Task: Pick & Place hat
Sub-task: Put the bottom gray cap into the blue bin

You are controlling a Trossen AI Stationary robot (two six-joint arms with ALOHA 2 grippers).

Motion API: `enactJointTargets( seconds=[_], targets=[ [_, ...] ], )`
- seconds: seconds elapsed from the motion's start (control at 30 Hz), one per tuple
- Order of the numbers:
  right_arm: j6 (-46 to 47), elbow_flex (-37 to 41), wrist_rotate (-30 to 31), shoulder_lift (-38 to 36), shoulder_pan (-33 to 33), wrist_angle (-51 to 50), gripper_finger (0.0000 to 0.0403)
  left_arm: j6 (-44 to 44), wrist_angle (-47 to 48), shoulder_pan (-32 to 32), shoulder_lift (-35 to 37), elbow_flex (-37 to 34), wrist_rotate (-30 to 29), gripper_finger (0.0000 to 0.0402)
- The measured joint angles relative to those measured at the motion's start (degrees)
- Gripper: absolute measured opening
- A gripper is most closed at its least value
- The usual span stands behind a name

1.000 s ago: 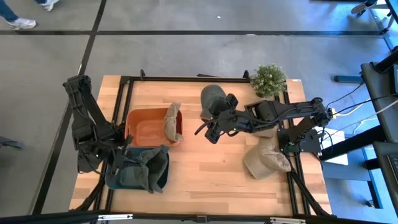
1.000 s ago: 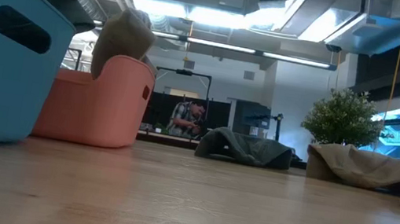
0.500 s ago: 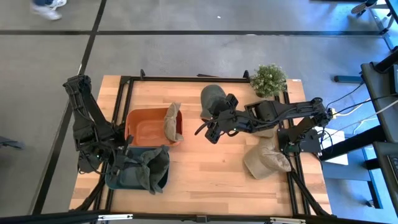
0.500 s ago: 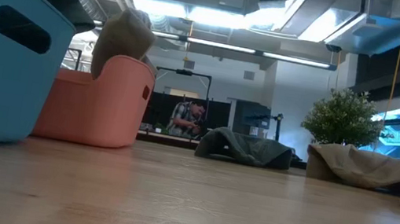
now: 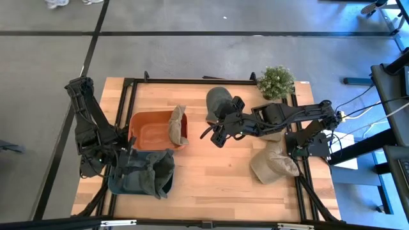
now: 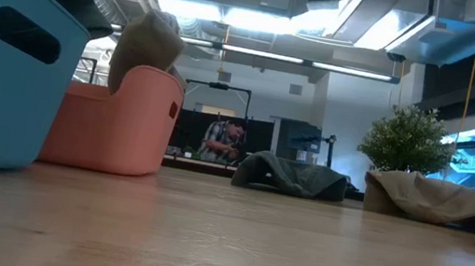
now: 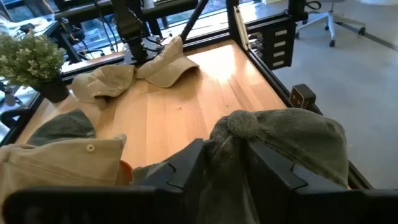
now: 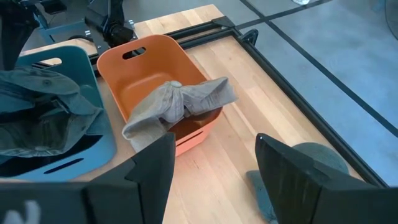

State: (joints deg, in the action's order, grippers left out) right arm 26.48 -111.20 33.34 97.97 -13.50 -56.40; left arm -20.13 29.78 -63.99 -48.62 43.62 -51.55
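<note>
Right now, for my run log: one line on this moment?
left gripper: opening to release green hat over blue bin | right gripper: open, empty, mid-table

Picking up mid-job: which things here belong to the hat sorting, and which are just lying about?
Job: green hat and tan hats on the table; orange bin with a tan hat over its rim; blue bin holding green hats.
Lying about: potted plant.

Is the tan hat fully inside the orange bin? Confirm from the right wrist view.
No: the tan hat is draped over the rim of the orange bin, part inside and part hanging outside.
</note>
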Motion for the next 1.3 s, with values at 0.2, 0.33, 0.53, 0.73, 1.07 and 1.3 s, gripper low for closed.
enactJointTargets(
  seconds=[0.2, 0.33, 0.53, 0.73, 1.07, 1.3],
  targets=[
    [-0.09, 0.0, 0.0, 0.0, 0.0, -0.02, 0.0223, 3.26, 0.22, 0.0, 0.0, 0.0, -0.03, 0.0138],
    [-0.06, 0.0, 0.0, 0.0, 0.0, -0.02, 0.0223, 3.26, 0.22, 0.0, 0.0, 0.0, 0.0, 0.0155],
    [-0.14, 0.02, 0.0, 0.0, 0.0, -0.05, 0.0223, 2.52, 0.22, 0.0, 0.0, 0.0, 3.46, 0.0178],
    [-0.21, 0.01, 0.0, 0.0, 0.0, -0.07, 0.0223, 2.57, 0.19, 0.01, 0.0, 0.01, 6.93, 0.0178],
    [-2.49, 0.02, -0.46, 0.0, 0.0, -0.05, 0.0223, -4.13, 2.63, 0.02, 0.0, 0.04, 12.77, 0.0178],
    [-2.95, 0.02, -0.46, 0.0, 0.0, -0.04, 0.0223, -9.93, 9.85, 2.07, 0.0, 0.04, 14.86, 0.0174]
  ],
)
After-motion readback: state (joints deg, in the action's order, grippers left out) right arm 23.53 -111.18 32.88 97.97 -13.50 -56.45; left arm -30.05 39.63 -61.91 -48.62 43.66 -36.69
